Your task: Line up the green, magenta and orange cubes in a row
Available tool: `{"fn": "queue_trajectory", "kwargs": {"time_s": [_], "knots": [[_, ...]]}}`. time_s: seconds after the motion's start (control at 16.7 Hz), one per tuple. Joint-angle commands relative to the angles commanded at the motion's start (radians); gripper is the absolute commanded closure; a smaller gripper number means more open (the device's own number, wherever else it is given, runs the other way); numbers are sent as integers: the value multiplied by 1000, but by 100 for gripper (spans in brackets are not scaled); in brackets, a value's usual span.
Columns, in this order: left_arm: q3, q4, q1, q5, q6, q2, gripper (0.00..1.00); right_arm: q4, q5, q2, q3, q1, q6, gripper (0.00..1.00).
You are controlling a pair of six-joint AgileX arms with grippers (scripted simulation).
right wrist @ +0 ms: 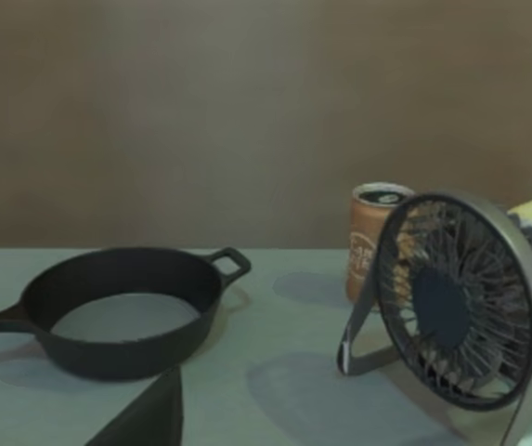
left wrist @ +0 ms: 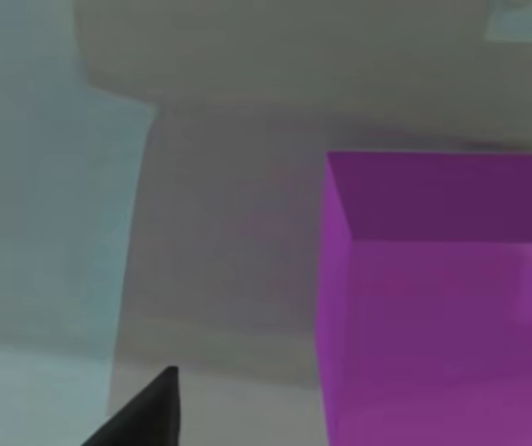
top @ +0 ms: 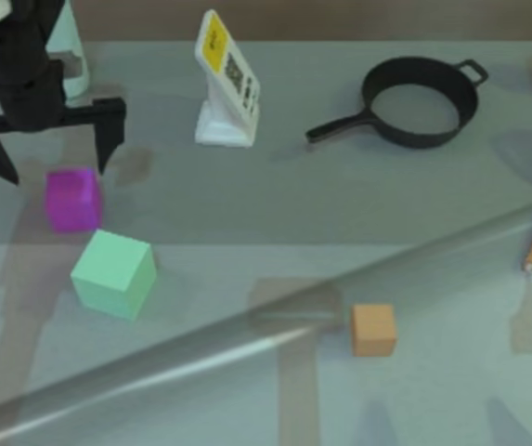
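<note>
Hovering at the table's (top: 275,223) ten o'clock, the left gripper (top: 50,153) has its fingers spread wide, just above the magenta cube (top: 72,199) and not touching it. Just beside that cube, at its five o'clock, sits the green cube (top: 113,273). Well apart, toward five o'clock, lies the orange cube (top: 374,329). The right gripper is outside the top view; whether it is spread or closed cannot be told. Its wrist camera faces a black pan (right wrist: 122,308), a can (right wrist: 377,237) and a small fan (right wrist: 456,302).

Dim, soft, blurry light; faint shadows and a glare streak cross the table (top: 247,232)
</note>
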Motion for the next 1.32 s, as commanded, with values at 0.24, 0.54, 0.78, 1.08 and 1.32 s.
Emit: {"fn": "queue_trajectory", "kwargs": {"time_s": [0.24,0.54,0.78,1.08,1.32], "knots": [[-107,152,2,0,2,43,0,0,0,0,0,0,0,0],[-164,233,3,1,3,68,0,0,0,0,0,0,0,0],[-164,233,3,1,3,68,15,0,0,0,0,0,0,0],[-164,233,3,1,3,68,53,0,0,0,0,0,0,0],[-164,233,3,1,3,68,83,0,0,0,0,0,0,0]]}}
